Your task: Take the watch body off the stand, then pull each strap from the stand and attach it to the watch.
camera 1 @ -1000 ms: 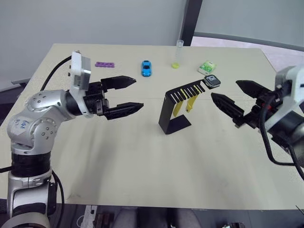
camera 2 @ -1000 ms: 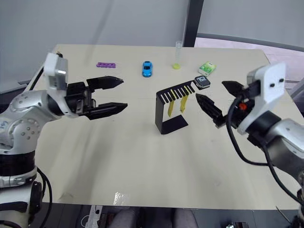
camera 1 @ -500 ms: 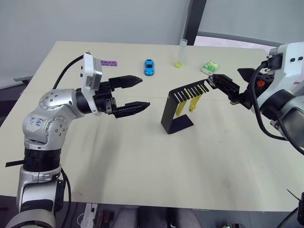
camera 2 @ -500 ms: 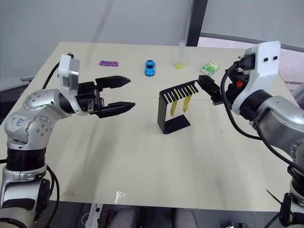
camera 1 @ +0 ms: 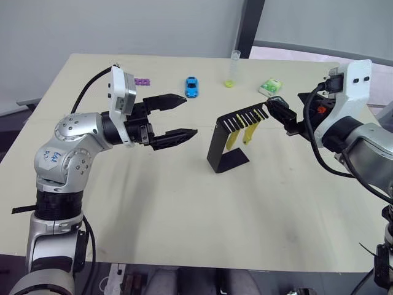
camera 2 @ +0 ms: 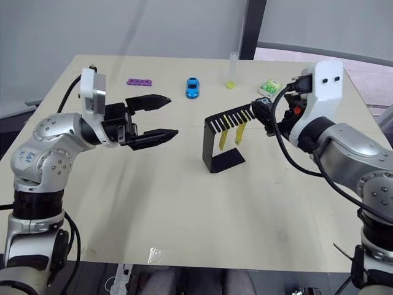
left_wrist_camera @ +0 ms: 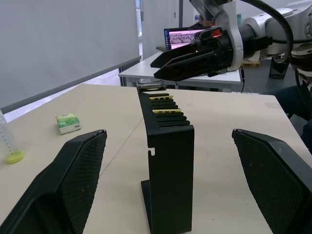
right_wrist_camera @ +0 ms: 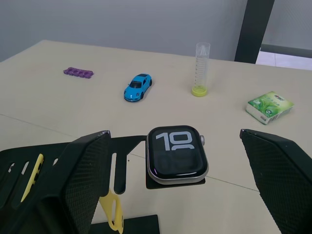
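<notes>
Watch body (right_wrist_camera: 176, 154) is seated on the ring end of the stand (camera 1: 228, 141), between the spread fingers of the right gripper (right_wrist_camera: 178, 185). Yellow straps (camera 1: 238, 135) are hung from the slots. Left gripper (camera 1: 175, 117) is held open, well apart.

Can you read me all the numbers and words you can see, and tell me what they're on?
"10" on the dark screen of the watch body, sitting on the stand.
Fainter marks below it on the screen: too dim to read.
Green-white small box: its printing is too small to read.
Clear tube: has scale marks, too small to read.
</notes>
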Tool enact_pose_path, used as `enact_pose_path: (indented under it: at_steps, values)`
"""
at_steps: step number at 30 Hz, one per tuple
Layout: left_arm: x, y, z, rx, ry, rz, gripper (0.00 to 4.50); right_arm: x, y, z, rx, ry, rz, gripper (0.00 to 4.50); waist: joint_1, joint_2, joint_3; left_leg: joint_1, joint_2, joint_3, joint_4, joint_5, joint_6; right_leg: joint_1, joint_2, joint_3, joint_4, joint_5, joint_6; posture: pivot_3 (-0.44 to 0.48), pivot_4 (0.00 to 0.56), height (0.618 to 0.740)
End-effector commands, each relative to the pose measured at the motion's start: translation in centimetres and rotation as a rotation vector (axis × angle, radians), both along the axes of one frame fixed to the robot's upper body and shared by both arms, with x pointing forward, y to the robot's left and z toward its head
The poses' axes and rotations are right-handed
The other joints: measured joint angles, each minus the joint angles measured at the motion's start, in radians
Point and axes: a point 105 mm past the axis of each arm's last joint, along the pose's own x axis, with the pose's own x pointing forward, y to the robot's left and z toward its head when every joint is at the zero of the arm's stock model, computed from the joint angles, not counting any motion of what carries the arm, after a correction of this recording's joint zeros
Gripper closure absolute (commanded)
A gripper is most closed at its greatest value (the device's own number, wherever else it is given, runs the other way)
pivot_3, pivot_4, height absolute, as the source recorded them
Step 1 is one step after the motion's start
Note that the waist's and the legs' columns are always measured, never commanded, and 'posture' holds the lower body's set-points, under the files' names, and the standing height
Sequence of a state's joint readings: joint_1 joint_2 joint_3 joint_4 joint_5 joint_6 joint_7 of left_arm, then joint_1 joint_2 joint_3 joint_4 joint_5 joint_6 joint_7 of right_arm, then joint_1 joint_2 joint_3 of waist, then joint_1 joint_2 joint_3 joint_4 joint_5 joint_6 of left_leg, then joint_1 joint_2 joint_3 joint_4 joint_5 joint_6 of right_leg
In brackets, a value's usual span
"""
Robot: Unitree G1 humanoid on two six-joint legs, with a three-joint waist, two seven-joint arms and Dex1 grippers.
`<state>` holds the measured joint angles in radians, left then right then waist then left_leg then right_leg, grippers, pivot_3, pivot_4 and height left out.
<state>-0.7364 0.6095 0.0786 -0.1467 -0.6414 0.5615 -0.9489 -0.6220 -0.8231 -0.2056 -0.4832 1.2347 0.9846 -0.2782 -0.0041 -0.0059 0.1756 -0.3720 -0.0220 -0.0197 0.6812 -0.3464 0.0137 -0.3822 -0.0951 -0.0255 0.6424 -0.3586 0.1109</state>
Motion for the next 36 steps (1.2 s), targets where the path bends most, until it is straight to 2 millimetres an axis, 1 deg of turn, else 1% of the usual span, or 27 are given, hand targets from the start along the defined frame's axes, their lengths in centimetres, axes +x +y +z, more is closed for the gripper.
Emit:
enact_pose_path:
  at_steps: [1,5,6,7,27,30,32,33,36]
  values:
    - [-0.2,-0.2,1.1,-0.008,-0.052,0.006,0.05,0.3,0.0,0.8,-0.007,-0.034,-0.012,0.0,0.0,0.0,0.0,0.0,0.0,0.0,0.0,0.0,0.0,0.0,0.0,0.0,0.0,0.0,0.0,0.0,0.15,0.74]
    - [-0.2,-0.4,1.3,-0.017,-0.055,0.007,0.05,0.8,-0.2,0.6,-0.008,-0.025,-0.033,0.0,0.0,0.0,0.0,0.0,0.0,0.0,0.0,0.0,0.0,-0.001,0.0,0.0,0.001,0.0,0.0,0.0,0.15,0.74]
    - [-0.2,-0.4,1.4,-0.022,-0.054,0.006,0.0,0.9,-0.2,0.5,-0.01,-0.023,-0.033,0.52,0.0,0.0,0.0,0.0,0.0,0.0,0.0,0.0,0.0,-0.001,0.0,0.0,0.001,0.0,0.0,0.0,0.15,0.74]
    - [-0.2,-0.5,1.4,-0.027,-0.054,0.006,0.0,0.9,-0.1,0.5,-0.012,-0.022,-0.032,0.81,0.001,0.0,0.0,0.0,0.0,0.0,0.0,0.0,0.0,-0.001,0.0,0.0,0.001,0.0,0.0,0.0,0.15,0.74]
    - [-0.2,-0.8,1.9,-0.041,-0.066,0.017,0.0,1.5,0.2,0.5,-0.023,-0.026,-0.019,0.81,0.0,0.0,0.0,-0.001,0.0,0.0,0.0,0.0,0.0,-0.002,0.0,0.0,0.001,0.0,0.0,0.0,0.15,0.74]
    - [-0.2,-0.9,1.9,-0.04,-0.069,0.018,0.0,1.4,0.3,0.6,-0.024,-0.031,-0.013,1.63,0.0,0.0,0.0,-0.001,0.0,0.0,0.0,0.0,0.0,-0.002,0.0,0.0,0.001,0.0,0.0,0.0,0.15,0.74]
    - [-0.3,-0.9,1.9,-0.039,-0.07,0.018,0.0,1.3,0.4,0.6,-0.024,-0.03,-0.006,2.57,0.0,0.0,0.0,-0.001,0.0,0.0,0.0,0.0,0.0,-0.002,0.0,0.0,0.002,0.0,0.0,0.0,0.15,0.74]
    - [-0.3,-0.9,1.9,-0.039,-0.07,0.018,0.0,1.3,0.5,0.6,-0.024,-0.03,-0.005,2.92,0.0,0.0,0.0,-0.001,0.0,0.0,0.0,0.0,0.0,-0.002,0.0,0.0,0.002,0.0,0.0,0.0,0.15,0.74]
    - [-0.3,-0.9,2.0,-0.039,-0.071,0.017,0.0,1.1,0.5,0.9,-0.026,-0.04,-0.005,2.91,0.0,0.0,0.0,-0.001,0.0,0.0,0.0,0.0,0.0,-0.002,0.0,0.0,0.002,0.0,0.0,0.0,0.15,0.74]
